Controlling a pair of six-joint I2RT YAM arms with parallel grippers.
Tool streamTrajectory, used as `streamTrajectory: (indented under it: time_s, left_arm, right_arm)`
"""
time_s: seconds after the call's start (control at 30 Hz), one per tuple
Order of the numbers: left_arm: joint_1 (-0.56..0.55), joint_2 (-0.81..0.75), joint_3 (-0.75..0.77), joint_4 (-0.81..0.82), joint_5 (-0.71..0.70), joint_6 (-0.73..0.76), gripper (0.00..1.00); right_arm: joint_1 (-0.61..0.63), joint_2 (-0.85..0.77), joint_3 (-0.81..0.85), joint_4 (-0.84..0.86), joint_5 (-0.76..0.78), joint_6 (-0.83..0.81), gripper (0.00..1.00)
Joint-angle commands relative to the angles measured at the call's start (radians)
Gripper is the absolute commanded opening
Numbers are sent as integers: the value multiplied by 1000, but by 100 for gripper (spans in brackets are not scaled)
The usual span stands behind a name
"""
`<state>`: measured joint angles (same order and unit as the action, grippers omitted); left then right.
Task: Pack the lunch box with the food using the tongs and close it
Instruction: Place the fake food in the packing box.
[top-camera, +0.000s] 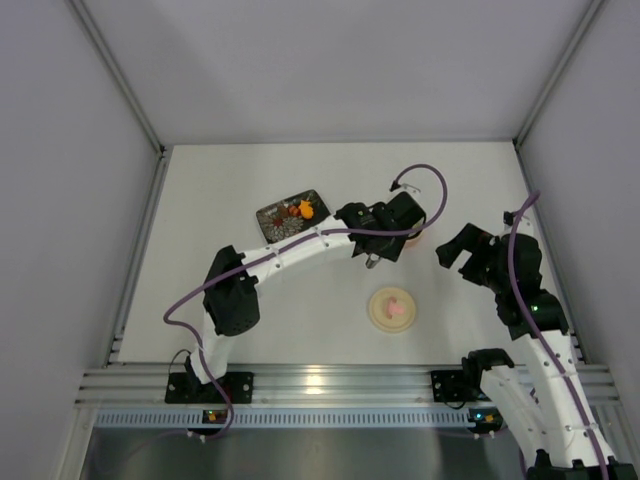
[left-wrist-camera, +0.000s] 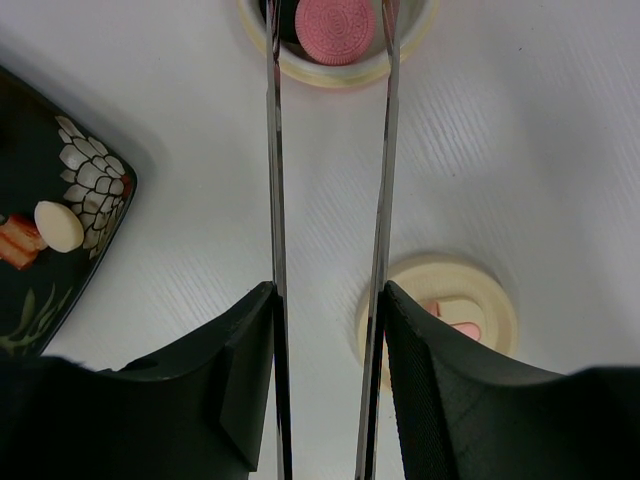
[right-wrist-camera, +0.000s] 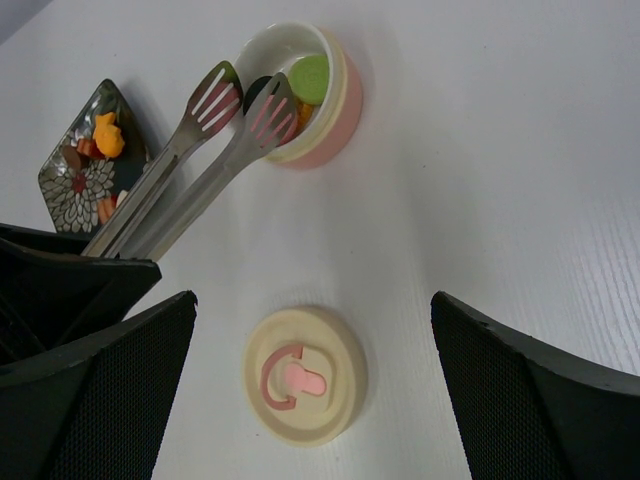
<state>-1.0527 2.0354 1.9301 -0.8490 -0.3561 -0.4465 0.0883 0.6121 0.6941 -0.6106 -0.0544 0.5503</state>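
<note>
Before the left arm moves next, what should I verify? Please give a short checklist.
1. The left gripper grips the long silvery metal tongs: ok.
2. Tong tips over the small round pink-sided bowl: ok.
3. The round pink food piece gripped between tips: cannot tell.
4. The cream disc lid with pink knob off the bowl: ok.
5. The right gripper open, apart from bowl: ok.
6. The dark square floral plate emptied: not ok, a cream food piece lies there.
</note>
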Motion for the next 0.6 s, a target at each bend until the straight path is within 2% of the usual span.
streamTrajectory:
  time_s: [0.0, 0.27, 0.43, 0.53, 0.57]
  left_arm:
    - [2, -73, 35, 68, -4, 38, 50]
    - [3, -142, 27, 42, -61, 38, 51]
    - [26, -211, -12, -47, -206, -37, 51]
    - [87, -312, -140, -29, -196, -89, 52]
    - [108, -342, -226, -13, -184, -99, 52]
  right_arm:
    - [-18, 6, 22, 29, -9, -9, 99]
    - [-16, 3, 12, 37, -13, -3, 99]
    - [-16, -3, 4, 37, -18, -3, 100]
    - [-16, -6, 1, 37, -21, -4, 99]
    - [-16, -5, -2, 38, -19, -3, 99]
